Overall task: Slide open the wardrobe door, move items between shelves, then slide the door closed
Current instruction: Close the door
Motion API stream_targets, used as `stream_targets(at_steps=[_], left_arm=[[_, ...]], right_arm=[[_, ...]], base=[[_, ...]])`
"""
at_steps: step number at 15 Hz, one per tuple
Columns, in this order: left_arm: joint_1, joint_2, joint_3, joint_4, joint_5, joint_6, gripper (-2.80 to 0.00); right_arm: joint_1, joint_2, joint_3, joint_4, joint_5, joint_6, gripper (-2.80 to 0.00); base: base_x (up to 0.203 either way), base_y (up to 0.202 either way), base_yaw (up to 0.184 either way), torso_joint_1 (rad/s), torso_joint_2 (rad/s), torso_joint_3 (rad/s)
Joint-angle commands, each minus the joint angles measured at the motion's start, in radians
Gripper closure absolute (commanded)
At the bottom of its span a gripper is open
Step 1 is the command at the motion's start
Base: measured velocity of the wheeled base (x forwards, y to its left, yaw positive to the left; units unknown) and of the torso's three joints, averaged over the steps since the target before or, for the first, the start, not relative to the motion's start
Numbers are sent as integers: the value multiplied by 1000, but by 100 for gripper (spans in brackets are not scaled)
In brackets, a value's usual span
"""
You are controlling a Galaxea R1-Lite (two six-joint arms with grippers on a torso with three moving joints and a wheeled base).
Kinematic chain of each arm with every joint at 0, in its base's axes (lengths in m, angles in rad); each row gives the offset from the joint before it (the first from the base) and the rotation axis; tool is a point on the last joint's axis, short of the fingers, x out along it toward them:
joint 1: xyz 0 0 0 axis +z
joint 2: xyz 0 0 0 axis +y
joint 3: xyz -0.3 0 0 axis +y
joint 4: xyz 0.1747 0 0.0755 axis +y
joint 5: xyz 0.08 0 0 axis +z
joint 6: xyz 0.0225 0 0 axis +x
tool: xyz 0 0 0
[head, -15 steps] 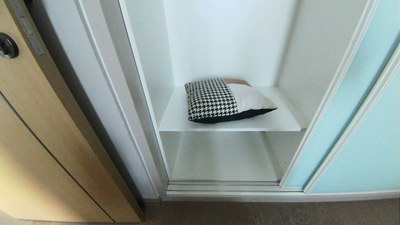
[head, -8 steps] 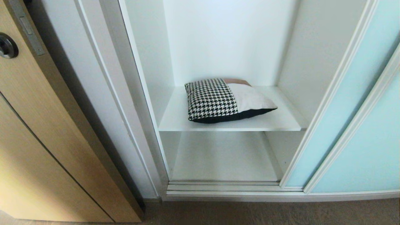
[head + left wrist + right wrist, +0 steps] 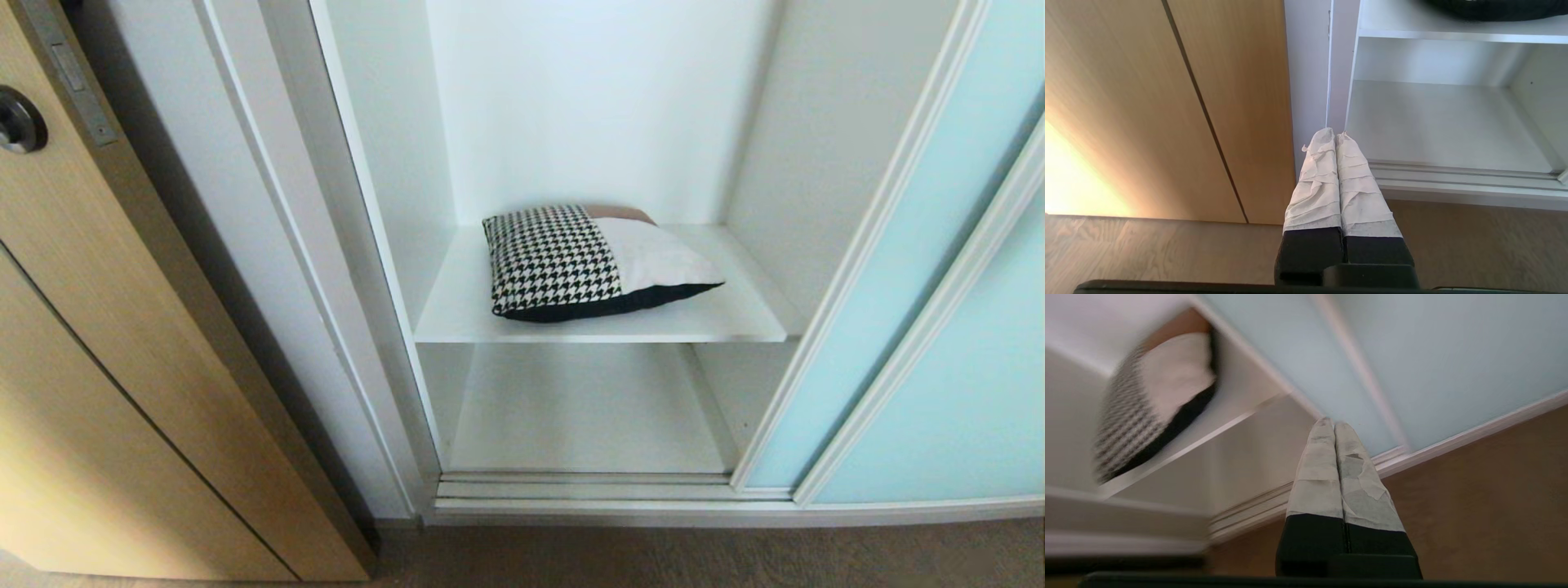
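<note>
- The sliding wardrobe door (image 3: 914, 327), pale aqua frosted glass in a slim white frame, stands pushed to the right, leaving the wardrobe open.
- A square cushion (image 3: 592, 261) with houndstooth, cream and rust-brown patches lies flat on the upper white shelf (image 3: 457, 314), nearer its middle than either side wall.
- Below it the lower shelf (image 3: 584, 408) is a plain white board.
- A tan wooden door (image 3: 98, 351) with a dark round handle (image 3: 18, 121) fills the left side.
- The left gripper (image 3: 1334, 132) has its taped fingers pressed together, holding nothing, low near the wardrobe's left bottom corner above brown wood-grain floor.
- The right gripper (image 3: 1334, 422) is also closed and empty, pointing at the foot of the glass door.
</note>
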Motion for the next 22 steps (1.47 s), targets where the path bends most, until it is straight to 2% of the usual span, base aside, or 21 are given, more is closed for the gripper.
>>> stream_targets(at_steps=[1,3,6,9,13,19,22], left_arm=[[0,3,0,0,0,0,0],[0,3,0,0,0,0,0],[0,3,0,0,0,0,0],[0,3,0,0,0,0,0],[0,3,0,0,0,0,0],[0,3,1,0,0,0,0],[0,3,0,0,0,0,0]], right_arm=[[31,11,4,6,36,19,0],[84,-4,21,5,46,48,0],[136,-26,70,-1,45,48,0],[199,-12,65,-4,39,49,0],[242,9,59,-5,33,51,0],[246,59,16,-13,30,51,0],[238,111,-37,-13,1,53,0]], base=[[0,0,0,0,0,0],[0,0,0,0,0,0],[0,0,0,0,0,0],[0,0,0,0,0,0],[0,0,0,0,0,0],[0,0,0,0,0,0],[0,0,0,0,0,0]])
